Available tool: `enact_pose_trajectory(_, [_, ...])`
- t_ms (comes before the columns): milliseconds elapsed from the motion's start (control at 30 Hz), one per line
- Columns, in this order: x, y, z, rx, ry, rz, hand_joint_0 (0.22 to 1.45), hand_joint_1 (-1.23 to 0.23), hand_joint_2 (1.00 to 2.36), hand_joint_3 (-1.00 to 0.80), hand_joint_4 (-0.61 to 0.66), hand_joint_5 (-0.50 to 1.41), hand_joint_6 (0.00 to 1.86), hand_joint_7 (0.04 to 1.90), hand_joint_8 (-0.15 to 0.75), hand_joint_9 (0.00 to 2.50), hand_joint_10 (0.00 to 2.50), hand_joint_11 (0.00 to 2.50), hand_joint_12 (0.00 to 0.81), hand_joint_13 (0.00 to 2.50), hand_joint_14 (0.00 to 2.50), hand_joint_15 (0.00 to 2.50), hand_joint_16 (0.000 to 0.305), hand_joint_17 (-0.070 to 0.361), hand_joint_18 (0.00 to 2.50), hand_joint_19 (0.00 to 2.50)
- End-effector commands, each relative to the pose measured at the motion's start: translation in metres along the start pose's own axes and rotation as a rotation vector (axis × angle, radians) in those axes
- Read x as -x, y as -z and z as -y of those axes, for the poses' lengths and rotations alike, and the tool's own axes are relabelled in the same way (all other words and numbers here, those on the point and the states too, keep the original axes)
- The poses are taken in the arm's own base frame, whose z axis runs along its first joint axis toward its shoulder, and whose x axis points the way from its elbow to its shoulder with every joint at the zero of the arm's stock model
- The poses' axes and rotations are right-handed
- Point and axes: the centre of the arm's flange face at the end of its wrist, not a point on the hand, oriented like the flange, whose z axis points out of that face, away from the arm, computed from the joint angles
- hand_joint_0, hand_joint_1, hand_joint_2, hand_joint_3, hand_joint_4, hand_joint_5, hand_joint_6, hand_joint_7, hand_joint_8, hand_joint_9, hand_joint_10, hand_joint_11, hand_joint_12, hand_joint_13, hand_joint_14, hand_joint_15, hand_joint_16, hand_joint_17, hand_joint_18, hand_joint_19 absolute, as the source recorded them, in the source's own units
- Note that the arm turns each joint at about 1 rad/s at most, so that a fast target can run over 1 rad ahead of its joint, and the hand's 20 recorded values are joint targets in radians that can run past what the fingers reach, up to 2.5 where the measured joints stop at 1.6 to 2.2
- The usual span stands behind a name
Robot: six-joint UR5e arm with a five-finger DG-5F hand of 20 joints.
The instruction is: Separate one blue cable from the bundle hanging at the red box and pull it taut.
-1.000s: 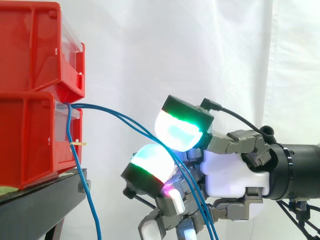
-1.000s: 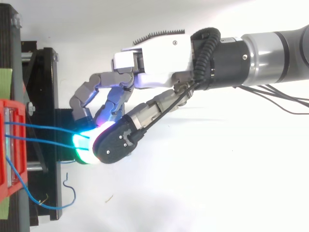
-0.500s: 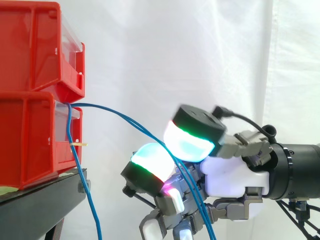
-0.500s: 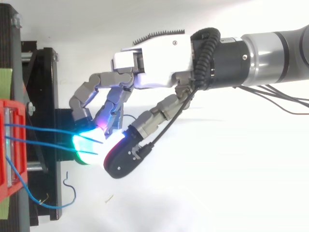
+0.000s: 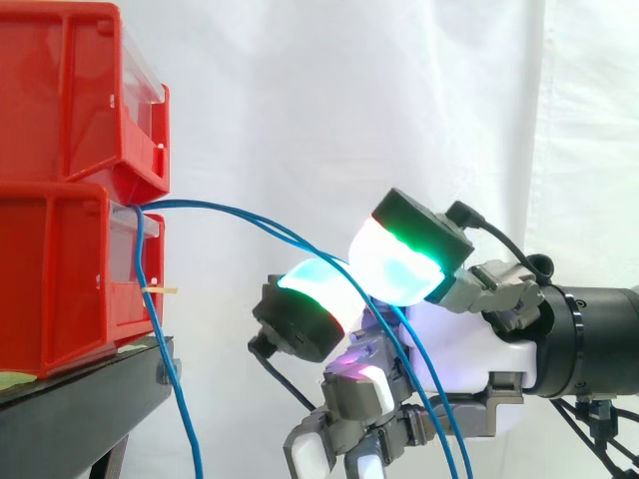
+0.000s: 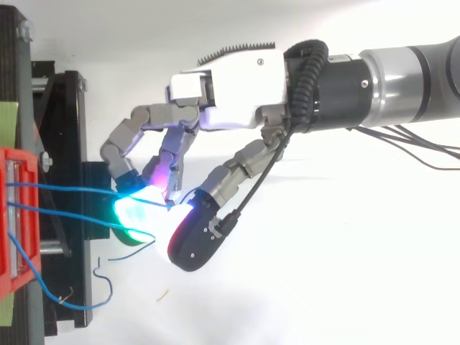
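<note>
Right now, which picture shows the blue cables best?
The side view: both blue cables arc from the lower red box down to the robot hand. The top view shows them as nearly straight lines from box to hand.

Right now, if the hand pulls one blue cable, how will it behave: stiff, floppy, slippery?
Probably floppy: the blue cables sag in curves from the red box across the hand. Thin and smooth-looking, so one may slip through.

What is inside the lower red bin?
The blue cables come out of the lower red bin at its front. Its red wall hides whatever else lies inside.
</note>
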Motion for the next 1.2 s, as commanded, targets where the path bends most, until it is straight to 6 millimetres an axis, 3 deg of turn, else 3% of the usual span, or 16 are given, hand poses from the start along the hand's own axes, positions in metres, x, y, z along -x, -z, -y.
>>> enact_pose_trajectory(0, [0.0003, -0.0002, -0.0004, 0.001, 0.003, 0.0, 0.57, -0.58, 1.0, -0.5, -0.16, -0.06, 0.81, 1.21, 0.274, 1.07, 0.02, 0.76, 0.342, 0.85, 0.01, 0.42, 0.041, 0.093, 0.85, 0.5])
enact_pose_trajectory(133, [-0.0011, -0.0001, 0.0, -0.003, 0.0, -0.004, 0.61, -0.67, 1.0, -0.5, -0.09, -0.08, 0.8, 1.24, 0.284, 1.02, 0.02, 0.77, 0.343, 0.84, 0.01, 0.43, 0.041, 0.092, 0.85, 0.5])
enact_pose_trajectory(300, [-0.0012, 0.0, 0.0016, -0.003, 0.002, -0.004, 0.66, -0.88, 1.0, -0.5, 0.06, -0.16, 0.87, 1.14, 0.305, 0.89, 0.02, 0.81, 0.359, 0.79, 0.01, 0.43, 0.044, 0.099, 0.83, 0.46])
enact_pose_trajectory(400, [-0.0011, -0.0002, 0.0011, -0.003, 0.002, -0.004, 0.59, -0.96, 1.0, -0.5, 0.08, -0.16, 0.87, 1.1, 0.307, 0.88, 0.02, 0.83, 0.363, 0.79, 0.01, 0.43, 0.045, 0.101, 0.84, 0.43])
enact_pose_trajectory(600, [-0.0011, -0.0004, -0.0003, 0.0, 0.005, -0.003, 0.51, -0.98, 1.0, -0.5, 0.1, -0.15, 0.87, 1.07, 0.317, 0.88, 0.02, 0.83, 0.375, 0.78, 0.01, 0.41, 0.048, 0.108, 0.84, 0.42])
enact_pose_trajectory(667, [-0.0006, -0.0004, -0.0003, 0.0, 0.005, 0.001, 0.49, -0.94, 1.0, -0.5, 0.09, -0.14, 0.86, 1.07, 0.32, 0.89, 0.02, 0.81, 0.379, 0.78, 0.01, 0.41, 0.05, 0.111, 0.85, 0.42])
enact_pose_trajectory(733, [-0.0006, -0.0004, -0.0003, 0.0, 0.005, 0.001, 0.46, -0.8, 1.0, -0.5, 0.08, -0.13, 0.83, 1.05, 0.32, 0.9, 0.02, 0.76, 0.39, 0.79, 0.01, 0.41, 0.051, 0.116, 0.87, 0.42])
enact_pose_trajectory(800, [-0.0018, -0.0009, -0.0005, 0.002, 0.005, 0.0, 0.51, -0.54, 1.0, -0.5, 0.07, -0.1, 0.76, 1.09, 0.297, 0.9, 0.02, 0.71, 0.37, 0.78, 0.01, 0.39, 0.048, 0.107, 0.84, 0.46])
enact_pose_trajectory(933, [-0.002, -0.0005, 0.0002, 0.0, 0.005, -0.002, 0.58, -0.36, 1.0, -0.5, 0.07, -0.08, 0.68, 1.19, 0.276, 0.89, 0.02, 0.68, 0.352, 0.77, 0.01, 0.4, 0.044, 0.099, 0.8, 0.51])
enact_pose_trajectory(1067, [-0.0011, -0.0005, -0.0004, 0.002, 0.004, -0.003, 0.62, -0.4, 1.0, -0.5, 0.11, -0.07, 0.62, 1.29, 0.28, 0.91, 0.02, 0.69, 0.354, 0.76, 0.01, 0.41, 0.044, 0.099, 0.8, 0.54])
enact_pose_trajectory(1167, [-0.0022, -0.0007, -0.0003, 0.0, 0.004, -0.005, 0.63, -0.47, 1.01, -0.39, 0.12, -0.07, 0.61, 1.31, 0.291, 0.91, 0.02, 0.69, 0.359, 0.76, 0.01, 0.42, 0.045, 0.101, 0.81, 0.55])
